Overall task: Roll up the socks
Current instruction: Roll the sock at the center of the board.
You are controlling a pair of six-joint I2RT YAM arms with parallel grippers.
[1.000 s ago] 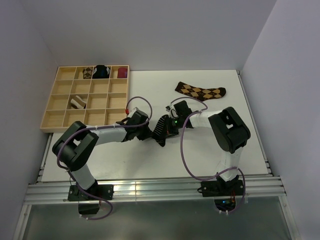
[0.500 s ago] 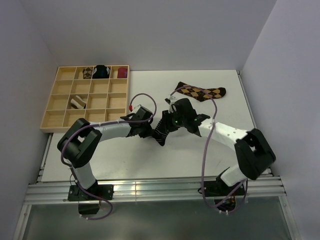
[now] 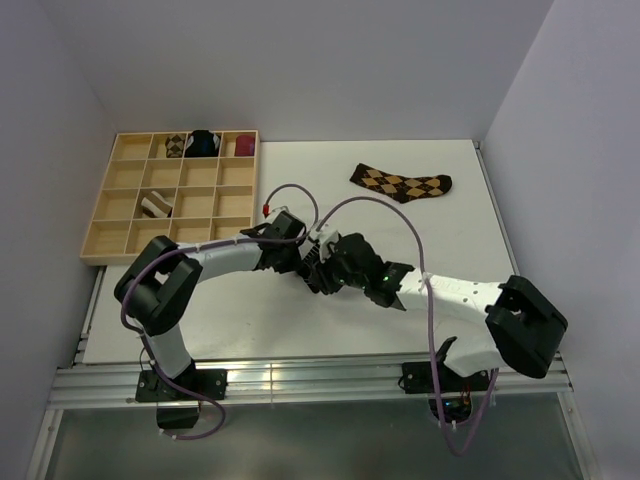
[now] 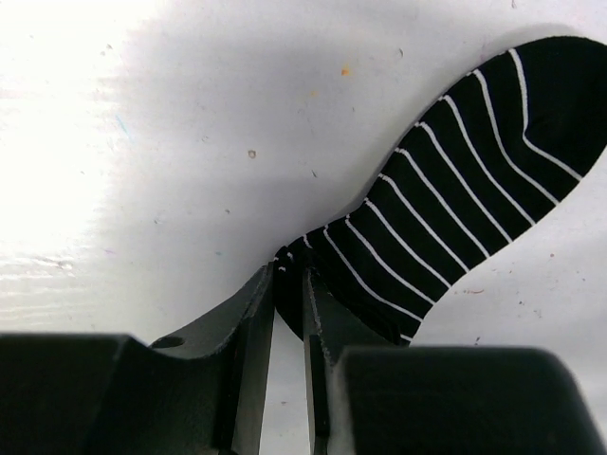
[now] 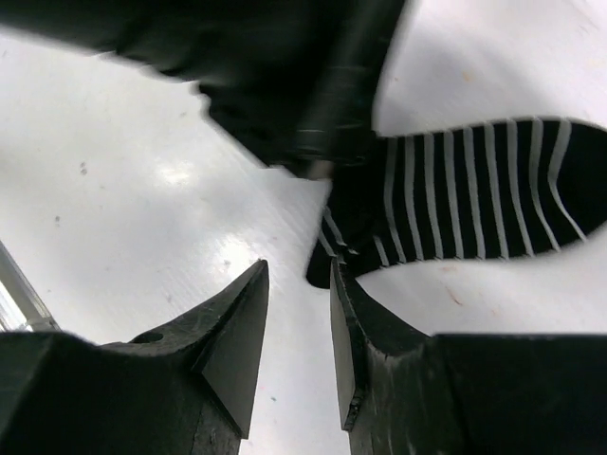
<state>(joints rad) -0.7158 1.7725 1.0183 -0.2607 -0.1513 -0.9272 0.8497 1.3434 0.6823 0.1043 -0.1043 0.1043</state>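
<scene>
The black sock with thin white stripes (image 4: 455, 180) lies flat on the white table. My left gripper (image 4: 289, 273) is shut on its cuff edge, and in the top view that gripper (image 3: 301, 262) is at the table's middle. My right gripper (image 5: 299, 267) stands open just short of the same end of the sock (image 5: 474, 190), with only bare table between its fingers. The left gripper's dark body (image 5: 303, 85) hangs over that end. From above, the right gripper (image 3: 326, 272) is close beside the left one. The brown-and-tan argyle sock (image 3: 400, 183) lies flat at the back.
A wooden compartment tray (image 3: 120, 210) sits at the back left. It holds a brown-and-cream striped sock (image 3: 155, 206), an argyle bundle (image 3: 175, 146), a black-and-blue bundle (image 3: 205, 143) and a maroon bundle (image 3: 243, 146). The right arm's elbow (image 3: 525, 325) stands near the table's right front.
My right gripper has opened and let go of the black sock. It rose a little and turned. The left gripper kept its grip and shifted slightly right.
</scene>
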